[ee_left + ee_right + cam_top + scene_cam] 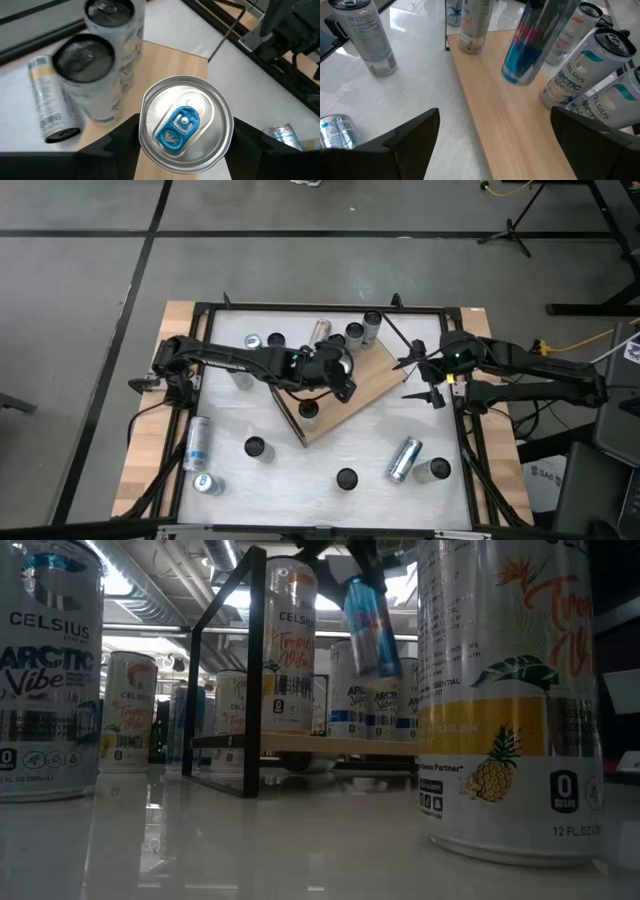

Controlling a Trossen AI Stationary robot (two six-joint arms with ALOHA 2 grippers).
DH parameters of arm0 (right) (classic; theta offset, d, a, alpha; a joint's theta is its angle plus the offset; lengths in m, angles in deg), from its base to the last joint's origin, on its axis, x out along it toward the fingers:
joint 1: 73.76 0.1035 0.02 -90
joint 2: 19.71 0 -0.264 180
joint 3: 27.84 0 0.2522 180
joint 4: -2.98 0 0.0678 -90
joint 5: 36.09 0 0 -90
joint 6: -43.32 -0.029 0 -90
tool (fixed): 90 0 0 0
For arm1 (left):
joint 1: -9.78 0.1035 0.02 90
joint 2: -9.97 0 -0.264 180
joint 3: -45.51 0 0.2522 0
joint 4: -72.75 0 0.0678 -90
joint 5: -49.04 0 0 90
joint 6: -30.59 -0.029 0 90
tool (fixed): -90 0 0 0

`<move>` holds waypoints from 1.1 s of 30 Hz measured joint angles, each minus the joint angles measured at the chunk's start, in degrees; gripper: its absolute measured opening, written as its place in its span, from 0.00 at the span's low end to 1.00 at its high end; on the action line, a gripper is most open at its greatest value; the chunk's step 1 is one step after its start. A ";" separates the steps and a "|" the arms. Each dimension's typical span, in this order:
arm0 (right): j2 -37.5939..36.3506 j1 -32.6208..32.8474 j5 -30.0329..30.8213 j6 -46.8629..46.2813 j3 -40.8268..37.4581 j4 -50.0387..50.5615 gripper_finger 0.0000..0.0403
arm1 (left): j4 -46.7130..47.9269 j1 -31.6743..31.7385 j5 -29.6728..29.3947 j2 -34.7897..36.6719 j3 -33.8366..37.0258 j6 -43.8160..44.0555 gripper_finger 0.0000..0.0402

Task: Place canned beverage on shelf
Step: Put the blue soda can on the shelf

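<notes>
"CELSIUS ARCTIC Vibe" on near-left can (45, 670); "12 FL OZ" on pineapple can (510, 690).

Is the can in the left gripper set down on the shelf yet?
No. The blue can hangs tilted in the left gripper, its base clear above the shelf.

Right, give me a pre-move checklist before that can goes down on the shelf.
1. Can held: ok. The left gripper has its jaws closed on the blue can.
2. Can over the shelf: ok. In the right wrist view the blue can hangs tilted above the shelf, off the board.
3. Landing spot: ok. Bare wood shows under the can; standing cans sit close to one side.
4. Can upright for setting down: not ok. It is tilted.
5. Right gripper out of the way: ok. It waits open beside the shelf's edge, holding nothing.
6. Shelf stable on the table: cannot tell.
</notes>
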 joint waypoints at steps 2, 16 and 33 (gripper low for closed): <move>0.55 0.00 0.00 -0.02 0.00 0.14 0.92 | 0.99 -0.09 0.58 -0.63 0.02 0.25 0.53; 1.62 -0.05 0.11 0.00 0.00 -0.11 0.92 | -0.06 -0.11 1.74 -7.05 0.02 0.72 0.53; 1.60 -0.04 0.47 0.11 0.00 -0.13 0.92 | -0.46 -0.09 1.63 -7.98 -0.02 0.21 0.64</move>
